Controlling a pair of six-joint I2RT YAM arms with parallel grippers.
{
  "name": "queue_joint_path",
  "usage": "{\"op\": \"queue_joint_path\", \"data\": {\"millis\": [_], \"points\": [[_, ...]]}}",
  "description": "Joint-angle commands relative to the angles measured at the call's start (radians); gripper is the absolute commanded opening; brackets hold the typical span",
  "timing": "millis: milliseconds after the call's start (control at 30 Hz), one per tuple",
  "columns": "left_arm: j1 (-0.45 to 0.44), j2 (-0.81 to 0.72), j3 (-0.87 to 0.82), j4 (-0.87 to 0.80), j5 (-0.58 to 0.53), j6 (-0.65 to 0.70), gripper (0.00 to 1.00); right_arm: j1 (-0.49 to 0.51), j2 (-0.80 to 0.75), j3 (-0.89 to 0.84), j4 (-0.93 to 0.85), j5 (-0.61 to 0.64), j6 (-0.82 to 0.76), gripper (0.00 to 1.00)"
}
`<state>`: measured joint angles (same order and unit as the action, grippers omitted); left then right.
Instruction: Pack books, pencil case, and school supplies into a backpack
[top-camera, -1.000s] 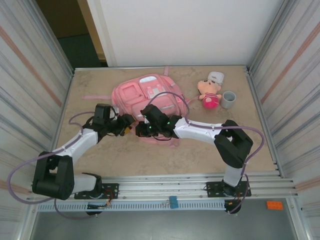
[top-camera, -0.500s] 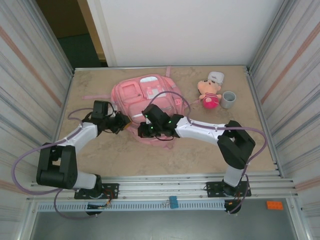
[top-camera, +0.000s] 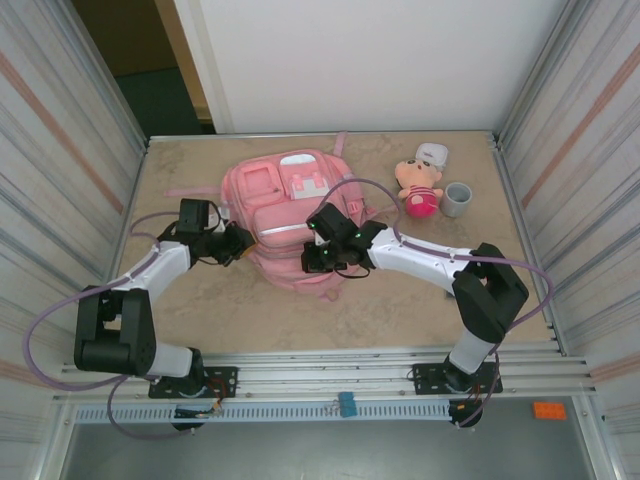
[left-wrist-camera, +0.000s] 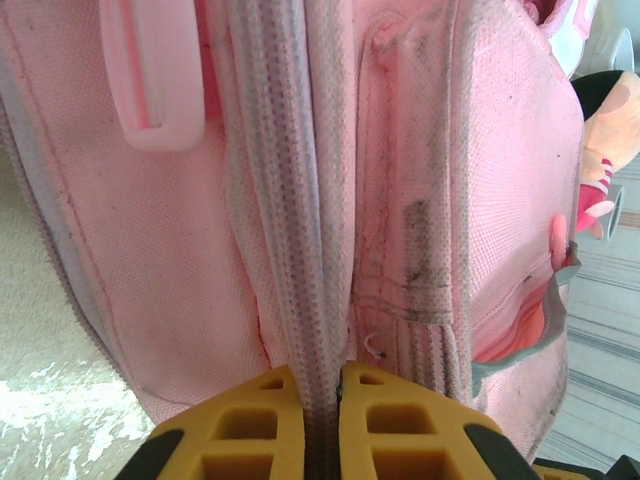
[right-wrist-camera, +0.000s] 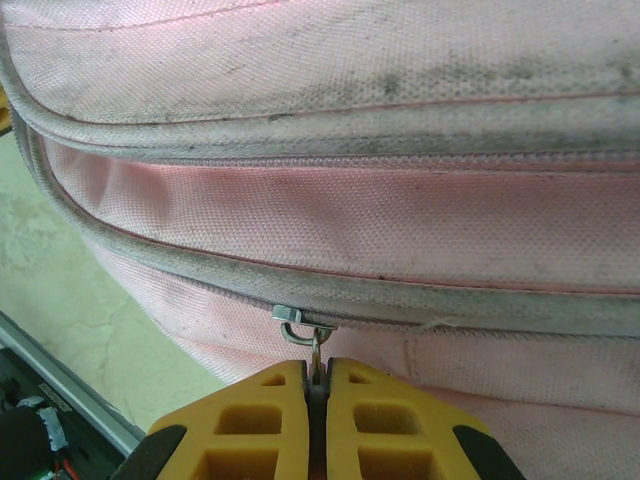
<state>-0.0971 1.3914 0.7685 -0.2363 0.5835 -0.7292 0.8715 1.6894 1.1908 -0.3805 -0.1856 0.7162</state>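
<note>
Two grips now: my left pincer (left-wrist-camera: 322, 385) just clamped the backpack's (top-camera: 290, 195) nine-o'clock zipper band (left-wrist-camera: 300, 200); my right pincer (right-wrist-camera: 317, 385) pinches the six-o'clock zipper pull (right-wrist-camera: 302, 325), ready for zipping.

Your left arm (top-camera: 160, 268) and right arm (top-camera: 420, 262) look alike: white tube links set between chunky black joint housings, each rising from a black base plate (top-camera: 455, 380) on the near rail. A purple cable (top-camera: 30, 355) loops off each arm. On your left gripper (left-wrist-camera: 322, 375) and right gripper (right-wrist-camera: 315, 370), the fingers (left-wrist-camera: 250, 425) are yellow, moulded with rectangular pockets.
</note>
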Motion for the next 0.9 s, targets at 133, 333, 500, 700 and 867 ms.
{"op": "queue_joint_path", "data": {"millis": [133,333,500,700,867], "points": [[0.025,-0.017,0.004,0.034,-0.011,0.014,0.07,-0.003,0.044,0.023,0.024,0.027,-0.024,0.16],[0.025,-0.011,0.006,0.049,0.016,0.002,0.1,-0.002,0.08,0.042,0.041,0.048,-0.029,0.26],[0.025,-0.022,0.007,0.05,0.025,-0.001,0.09,-0.002,0.101,0.045,0.051,0.062,-0.034,0.19],[0.045,-0.019,0.018,0.007,-0.038,0.053,0.1,-0.004,0.043,0.026,0.039,0.111,-0.049,0.0],[0.126,-0.007,0.035,0.002,-0.033,0.077,0.1,-0.007,-0.044,0.0,0.025,0.115,-0.059,0.0]]}}
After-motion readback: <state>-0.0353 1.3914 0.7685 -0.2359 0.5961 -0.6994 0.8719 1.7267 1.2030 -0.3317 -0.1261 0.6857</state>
